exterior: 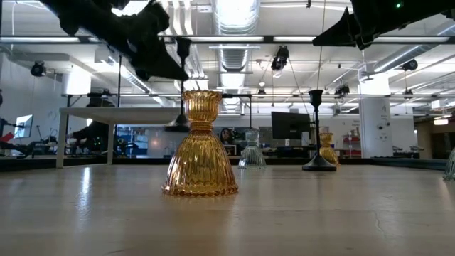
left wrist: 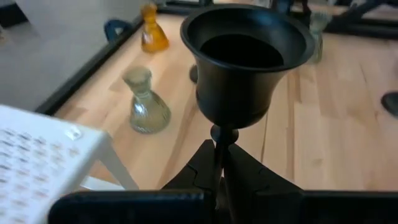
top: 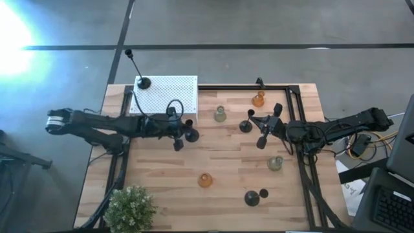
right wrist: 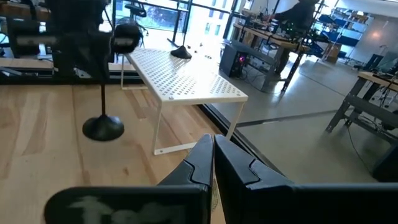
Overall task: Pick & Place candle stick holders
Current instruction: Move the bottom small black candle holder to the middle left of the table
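Clenched on the thin stem just under the cup, the left jaws hold a black holder upright, right off the white perforated box's near corner. My left arm reaches in alongside the near edge of the box, so that side is tight. The wrist view cuts off the stem below the grip, and I cannot tell whether the base touches the desk or hangs clear.

The right jaws are pressed together on nothing, with the right arm stretched in from the desk side opposite the box. Another black holder stands just beside them.

Away from the box toward the near desk edge, bare wood runs as far as an amber holder. Between the box and my right arm stands a pale green holder; a second amber one sits farther along, close to the black rail at the far edge.

A tall black holder stands on the box itself, at its far corner. Well away from the box, near the front edge, a dark holder is too small for me to tell whether it is upright or tipped.
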Motion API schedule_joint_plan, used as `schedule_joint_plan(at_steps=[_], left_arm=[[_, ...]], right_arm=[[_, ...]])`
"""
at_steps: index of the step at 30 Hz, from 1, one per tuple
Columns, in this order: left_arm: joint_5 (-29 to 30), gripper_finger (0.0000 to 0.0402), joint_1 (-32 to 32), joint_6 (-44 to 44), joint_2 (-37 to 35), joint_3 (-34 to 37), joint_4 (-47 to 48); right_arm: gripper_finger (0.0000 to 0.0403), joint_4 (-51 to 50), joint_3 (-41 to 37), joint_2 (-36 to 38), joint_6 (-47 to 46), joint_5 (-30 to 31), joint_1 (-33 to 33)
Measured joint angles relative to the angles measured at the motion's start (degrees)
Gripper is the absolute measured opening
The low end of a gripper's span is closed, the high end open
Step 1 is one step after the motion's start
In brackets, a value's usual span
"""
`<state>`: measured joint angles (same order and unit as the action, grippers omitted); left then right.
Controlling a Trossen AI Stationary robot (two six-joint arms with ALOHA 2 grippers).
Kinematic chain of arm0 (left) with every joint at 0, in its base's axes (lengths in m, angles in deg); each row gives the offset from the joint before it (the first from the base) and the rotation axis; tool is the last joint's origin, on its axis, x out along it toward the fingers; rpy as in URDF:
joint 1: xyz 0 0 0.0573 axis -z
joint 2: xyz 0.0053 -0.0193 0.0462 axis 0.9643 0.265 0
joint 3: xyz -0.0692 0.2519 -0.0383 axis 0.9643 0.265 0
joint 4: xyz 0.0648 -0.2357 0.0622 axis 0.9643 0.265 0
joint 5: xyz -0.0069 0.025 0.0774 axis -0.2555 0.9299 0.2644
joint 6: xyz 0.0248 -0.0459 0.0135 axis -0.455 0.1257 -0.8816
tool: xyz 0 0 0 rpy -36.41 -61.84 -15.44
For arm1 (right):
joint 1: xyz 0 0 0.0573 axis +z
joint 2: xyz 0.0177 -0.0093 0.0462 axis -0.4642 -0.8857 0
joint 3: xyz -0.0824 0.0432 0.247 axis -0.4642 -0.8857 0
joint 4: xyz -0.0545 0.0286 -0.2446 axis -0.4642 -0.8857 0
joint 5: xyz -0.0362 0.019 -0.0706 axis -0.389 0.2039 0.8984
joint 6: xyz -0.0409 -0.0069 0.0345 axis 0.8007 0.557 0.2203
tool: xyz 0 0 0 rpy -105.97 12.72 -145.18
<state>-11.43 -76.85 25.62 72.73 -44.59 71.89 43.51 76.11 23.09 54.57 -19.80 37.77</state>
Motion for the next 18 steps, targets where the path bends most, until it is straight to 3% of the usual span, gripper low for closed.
schedule_joint_plan(at_steps=[18], left_arm=[[-0.9,0.0017,-0.3,2.7,6.2,5.3,-8.0]], right_arm=[[0.0008,0.3,0.0,0.0,-0.3,0.0,0.0]])
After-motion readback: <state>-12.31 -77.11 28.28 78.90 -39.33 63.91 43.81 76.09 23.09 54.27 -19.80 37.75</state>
